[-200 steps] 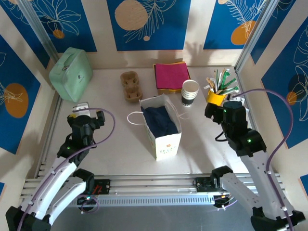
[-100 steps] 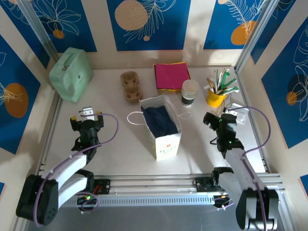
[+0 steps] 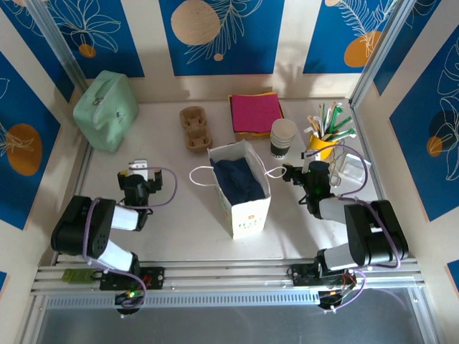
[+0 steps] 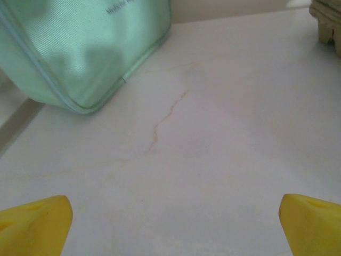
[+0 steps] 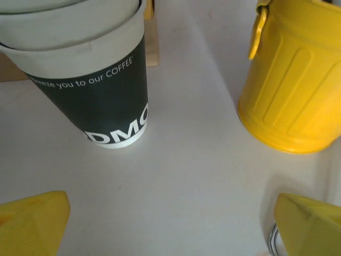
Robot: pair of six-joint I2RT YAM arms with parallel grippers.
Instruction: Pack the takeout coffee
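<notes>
The takeout coffee cups are in view. A white paper bag (image 3: 247, 204) with dark blue cloth inside stands open at the table's middle. My left gripper (image 3: 136, 173) sits low to the left of it, open over bare tabletop (image 4: 173, 234), its yellow fingertips (image 4: 37, 226) far apart. My right gripper (image 3: 310, 172) is low to the right of the bag, open with nothing between its fingers (image 5: 170, 229). It faces a stack of lidless white-and-dark cups (image 5: 90, 69) and stands a short way off it.
A yellow bin of utensils (image 3: 323, 145) stands right of the cup stack (image 3: 282, 136), close to my right gripper. A mint green case (image 3: 105, 109) is at the back left, a cardboard cup carrier (image 3: 195, 127) and magenta napkins (image 3: 256, 112) at the back.
Both arms have folded down, so the grippers now sit low near the table. The right gripper has shifted left, towards the cup stack. Both stayed open.
</notes>
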